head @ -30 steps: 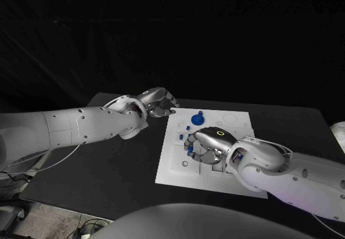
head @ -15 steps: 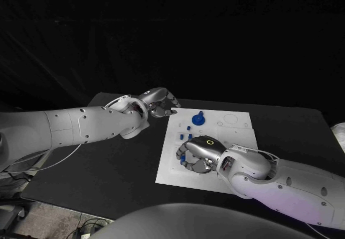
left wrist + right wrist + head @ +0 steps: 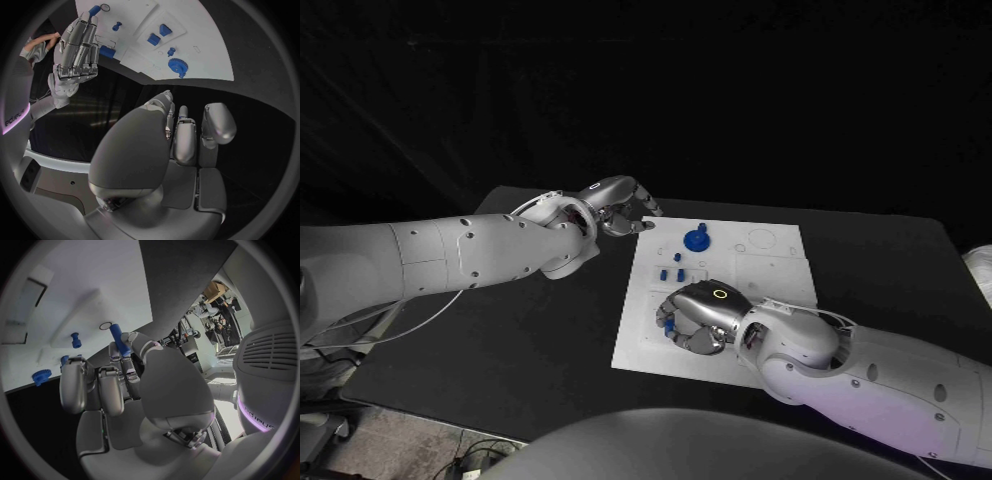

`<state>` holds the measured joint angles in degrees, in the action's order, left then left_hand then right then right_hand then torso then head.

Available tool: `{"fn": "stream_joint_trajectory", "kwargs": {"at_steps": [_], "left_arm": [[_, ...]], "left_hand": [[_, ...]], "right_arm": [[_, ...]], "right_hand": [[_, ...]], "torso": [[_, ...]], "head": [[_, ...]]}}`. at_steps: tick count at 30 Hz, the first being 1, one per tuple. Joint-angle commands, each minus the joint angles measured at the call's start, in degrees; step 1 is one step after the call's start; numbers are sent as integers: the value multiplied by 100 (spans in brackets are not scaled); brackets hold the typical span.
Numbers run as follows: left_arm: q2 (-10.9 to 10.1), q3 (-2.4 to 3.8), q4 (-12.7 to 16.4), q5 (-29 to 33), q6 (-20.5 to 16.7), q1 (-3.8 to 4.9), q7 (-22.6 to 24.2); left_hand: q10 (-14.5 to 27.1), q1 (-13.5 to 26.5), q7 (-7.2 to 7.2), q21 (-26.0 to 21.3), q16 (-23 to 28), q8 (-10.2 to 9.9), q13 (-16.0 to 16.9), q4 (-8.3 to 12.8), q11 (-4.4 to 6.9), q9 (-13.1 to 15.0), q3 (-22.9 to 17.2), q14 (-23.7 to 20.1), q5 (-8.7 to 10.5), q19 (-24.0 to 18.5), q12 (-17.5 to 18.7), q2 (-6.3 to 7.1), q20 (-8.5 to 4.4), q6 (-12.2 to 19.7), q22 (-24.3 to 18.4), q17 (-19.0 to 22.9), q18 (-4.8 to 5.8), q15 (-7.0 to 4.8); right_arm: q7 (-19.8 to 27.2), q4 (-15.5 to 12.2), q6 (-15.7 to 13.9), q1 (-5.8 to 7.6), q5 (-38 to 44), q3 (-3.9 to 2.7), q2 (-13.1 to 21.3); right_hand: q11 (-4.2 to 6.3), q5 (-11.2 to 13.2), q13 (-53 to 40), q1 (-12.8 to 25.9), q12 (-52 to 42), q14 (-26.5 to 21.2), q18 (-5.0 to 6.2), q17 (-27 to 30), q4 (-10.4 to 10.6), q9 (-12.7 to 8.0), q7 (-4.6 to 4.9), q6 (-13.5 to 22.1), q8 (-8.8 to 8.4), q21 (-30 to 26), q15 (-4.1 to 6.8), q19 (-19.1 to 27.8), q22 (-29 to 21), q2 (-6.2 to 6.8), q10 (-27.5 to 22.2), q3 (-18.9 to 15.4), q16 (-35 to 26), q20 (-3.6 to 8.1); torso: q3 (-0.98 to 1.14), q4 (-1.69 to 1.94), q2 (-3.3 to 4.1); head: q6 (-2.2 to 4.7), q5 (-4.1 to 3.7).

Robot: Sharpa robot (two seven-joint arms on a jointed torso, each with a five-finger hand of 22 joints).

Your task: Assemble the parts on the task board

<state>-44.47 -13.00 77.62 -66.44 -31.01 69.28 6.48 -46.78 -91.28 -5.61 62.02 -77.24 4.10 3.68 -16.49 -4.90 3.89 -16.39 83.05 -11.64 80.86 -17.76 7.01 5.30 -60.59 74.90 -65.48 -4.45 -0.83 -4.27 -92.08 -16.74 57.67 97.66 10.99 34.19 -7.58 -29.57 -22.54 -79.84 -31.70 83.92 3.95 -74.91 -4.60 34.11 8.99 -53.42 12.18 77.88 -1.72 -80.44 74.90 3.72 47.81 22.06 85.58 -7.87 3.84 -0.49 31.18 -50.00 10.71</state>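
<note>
Right robot hand (image 3: 695,318) sits low over the near-left part of the task board (image 3: 783,268), pinching a slim blue peg (image 3: 119,339) between thumb and a finger; the rest of its fingers are curled loosely beside it. In the right wrist view the peg tip points at the board, close to a small round hole (image 3: 105,326). I can't tell whether the tip is touching the board or just above it.

Step in hand looks like inserting that peg. To do it well:
- keep the peg axis square to the board before pushing; any tilt will jam it on the hole rim
- line the tip up over the hole first, then go straight down, slowly
- keep the pinch firm and don't let go until the peg is seated
- keep the curled fingers off the other blue parts nearby: a short pin (image 3: 75,339) stands just beside the hand, and the gear (image 3: 697,240) sits well apart at the far side of the board

Left robot hand (image 3: 623,207) hangs just off the board's far-left corner, above the tabletop (image 3: 531,330), fingers curled in and holding nothing. It isn't bracing the board, so a sideways push from the right hand could shift the plate; push down only.
</note>
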Motion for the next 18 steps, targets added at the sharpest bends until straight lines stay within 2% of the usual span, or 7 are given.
{"fn": "stream_joint_trajectory", "kwargs": {"at_steps": [1,13,18], "left_arm": [[5,4,23,21,57,1,-16],[-4,4,41,21,83,1,-36],[-4,4,42,21,105,1,-50]], "left_hand": [[44,-34,-30,-17,18,-25,-6,4,-15,2,-40,-39,-25,-38,14,-7,-13,-11,789,-1,-91,-11],[46,-30,-37,-32,20,-28,-5,1,-20,1,-42,-43,-28,-45,14,-11,-12,-5,786,1,-93,-9],[46,-30,-37,-32,20,-28,-5,1,-20,1,-42,-43,-28,-45,14,-11,-12,-5,786,1,-93,-9]], "right_arm": [[71,51,-131,-58,340,1,-30],[24,112,-225,-118,483,0,-2],[1,111,-245,-127,490,0,8]], "right_hand": [[194,20,-5,14,9,40,-44,-424,-32,9,4,40,-31,-23,10,4,1047,10,221,9,-28,15],[190,5,2,-15,28,32,-42,-410,-72,25,5,33,-31,-27,7,10,1046,20,229,41,-34,13],[186,142,15,-21,65,28,-41,-405,-112,57,4,7,-23,-23,4,13,1047,34,249,115,-37,10]], "torso": [[6,7,5],[-2,2,-4],[1,0,-4]], "head": [[0,16],[0,25],[0,30]]}}
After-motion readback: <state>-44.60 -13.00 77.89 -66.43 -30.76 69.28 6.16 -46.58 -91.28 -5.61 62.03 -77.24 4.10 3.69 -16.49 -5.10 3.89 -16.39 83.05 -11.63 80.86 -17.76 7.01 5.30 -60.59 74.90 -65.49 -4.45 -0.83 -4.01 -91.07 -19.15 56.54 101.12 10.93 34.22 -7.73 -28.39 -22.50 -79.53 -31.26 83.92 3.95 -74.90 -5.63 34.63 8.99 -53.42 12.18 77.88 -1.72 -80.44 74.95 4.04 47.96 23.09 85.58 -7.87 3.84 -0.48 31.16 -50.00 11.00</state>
